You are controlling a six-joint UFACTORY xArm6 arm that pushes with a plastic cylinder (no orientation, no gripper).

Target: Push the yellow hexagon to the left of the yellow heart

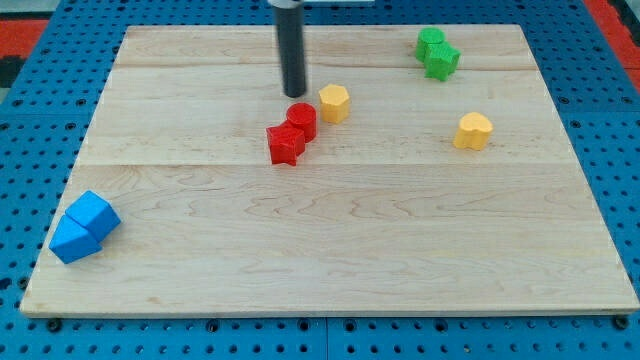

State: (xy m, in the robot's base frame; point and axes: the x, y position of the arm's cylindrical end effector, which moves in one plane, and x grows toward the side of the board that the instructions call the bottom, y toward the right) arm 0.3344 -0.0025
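The yellow hexagon sits on the wooden board a little above its middle. The yellow heart lies well to the hexagon's right and slightly lower. My tip stands just left of the hexagon with a small gap, and just above the red cylinder. A red star block touches the cylinder at its lower left.
Two green blocks sit together near the view's top right. Two blue blocks sit together at the board's lower left. A blue pegboard surface surrounds the board.
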